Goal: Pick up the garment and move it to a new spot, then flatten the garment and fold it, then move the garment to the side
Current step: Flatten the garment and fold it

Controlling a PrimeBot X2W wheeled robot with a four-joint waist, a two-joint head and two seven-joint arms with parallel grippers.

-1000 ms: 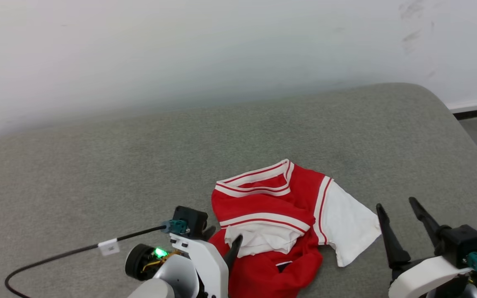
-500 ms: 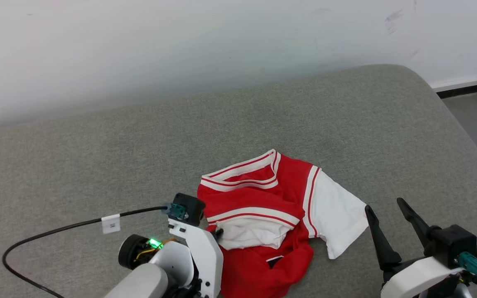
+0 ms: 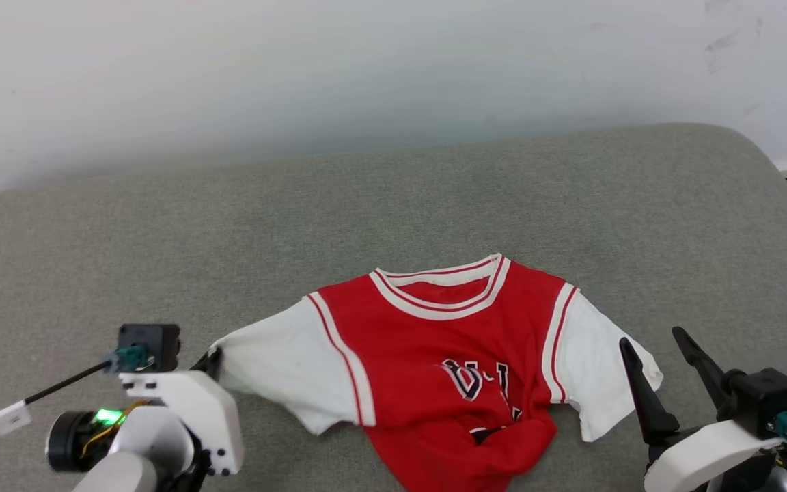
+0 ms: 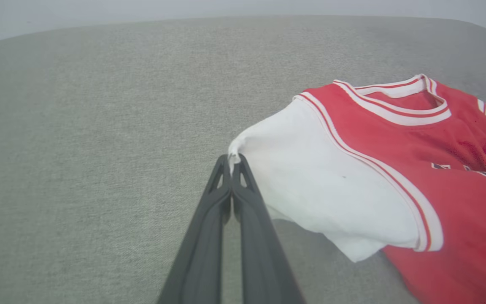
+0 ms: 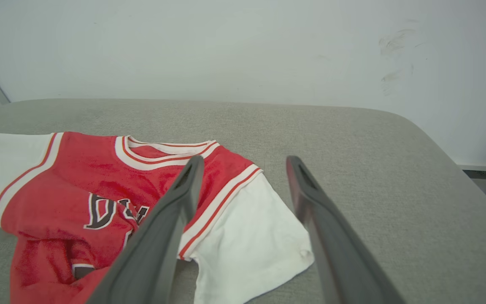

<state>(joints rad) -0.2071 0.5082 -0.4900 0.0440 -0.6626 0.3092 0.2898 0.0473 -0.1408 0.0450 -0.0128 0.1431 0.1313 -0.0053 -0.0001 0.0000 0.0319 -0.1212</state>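
Left gripper (image 4: 231, 159): pinched shut on the garment's (image 3: 448, 342) white sleeve tip, to draw it flat. Right gripper (image 3: 650, 338): spread wide beside the other sleeve (image 3: 605, 369), ready to grasp.

The bright red soft T-shirt with white sleeves (image 3: 434, 328) is bunched at its lower part, so its black white-outlined lettering (image 3: 479, 379) cannot be read, and the head view's bottom edge cuts off its hem. A white wrist housing (image 3: 185, 410) hides most of the fingers of the left gripper (image 3: 213, 358).

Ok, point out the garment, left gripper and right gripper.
garment (image 3: 434, 328), head view, red chest panel.
left gripper (image 4: 231, 162), left wrist view, between the shut fingertips pinching the garment's sleeve edge.
right gripper (image 5: 244, 159), right wrist view, midway between its open fingertips.
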